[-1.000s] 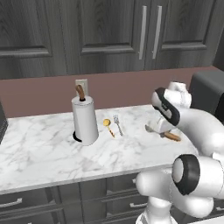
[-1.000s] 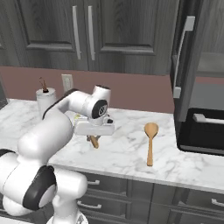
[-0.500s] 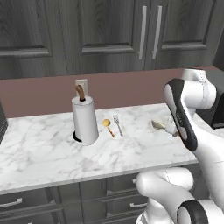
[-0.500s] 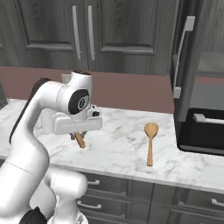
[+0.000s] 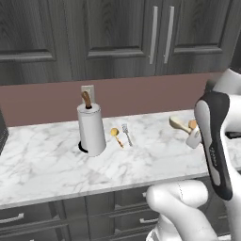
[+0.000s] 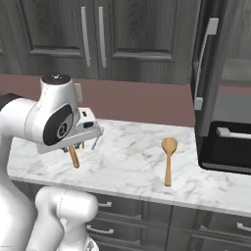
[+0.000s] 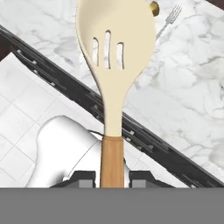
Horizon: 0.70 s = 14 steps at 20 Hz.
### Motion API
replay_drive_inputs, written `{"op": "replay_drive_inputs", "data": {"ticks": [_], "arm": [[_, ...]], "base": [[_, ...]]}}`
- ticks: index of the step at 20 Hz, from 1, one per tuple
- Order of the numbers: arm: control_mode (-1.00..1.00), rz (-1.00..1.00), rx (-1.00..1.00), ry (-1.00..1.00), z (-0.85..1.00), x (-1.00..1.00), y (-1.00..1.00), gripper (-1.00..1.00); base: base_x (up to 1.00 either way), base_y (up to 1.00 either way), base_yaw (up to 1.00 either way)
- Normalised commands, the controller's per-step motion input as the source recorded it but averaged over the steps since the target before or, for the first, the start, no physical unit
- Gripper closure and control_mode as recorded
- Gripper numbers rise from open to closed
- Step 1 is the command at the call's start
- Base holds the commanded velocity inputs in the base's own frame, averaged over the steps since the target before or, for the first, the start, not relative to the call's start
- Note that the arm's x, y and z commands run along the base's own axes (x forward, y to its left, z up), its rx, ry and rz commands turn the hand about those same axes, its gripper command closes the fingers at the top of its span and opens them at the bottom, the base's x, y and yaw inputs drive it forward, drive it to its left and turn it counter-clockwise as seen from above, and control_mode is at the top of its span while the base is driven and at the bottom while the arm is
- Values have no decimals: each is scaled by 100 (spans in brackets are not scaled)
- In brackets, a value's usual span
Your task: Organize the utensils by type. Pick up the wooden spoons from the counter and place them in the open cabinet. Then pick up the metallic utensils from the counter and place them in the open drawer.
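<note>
The end effector (image 7: 112, 178) is closed on the orange-brown handle of the slotted wooden spoon (image 7: 114, 57), whose pale cream bowl juts out ahead of the fingers. The white arm is folded high over the front edge of the bench (image 6: 127, 166), carrying the spoon clear above the marble; in the right base view its handle hangs beneath the hand (image 6: 73, 157). Farther along the bench lies the all-brown wooden spoon (image 6: 168, 159), well apart. Toward the wall, the gold spoon (image 5: 115, 135) and silver fork (image 5: 126, 133) lie just beside the paper-towel roll (image 5: 92, 128).
</note>
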Motion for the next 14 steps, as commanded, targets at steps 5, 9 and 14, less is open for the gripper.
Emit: {"op": "replay_drive_inputs", "data": {"ticks": [5, 9, 14], "arm": [[-100, 0, -7, 2, -1, 3, 51, 100], [-100, 1, -1, 0, -19, 0, 8, 100], [-100, 0, 0, -12, -21, 0, 0, 100]], "base": [[0, 0, 0], [0, 0, 0], [0, 0, 0]]}}
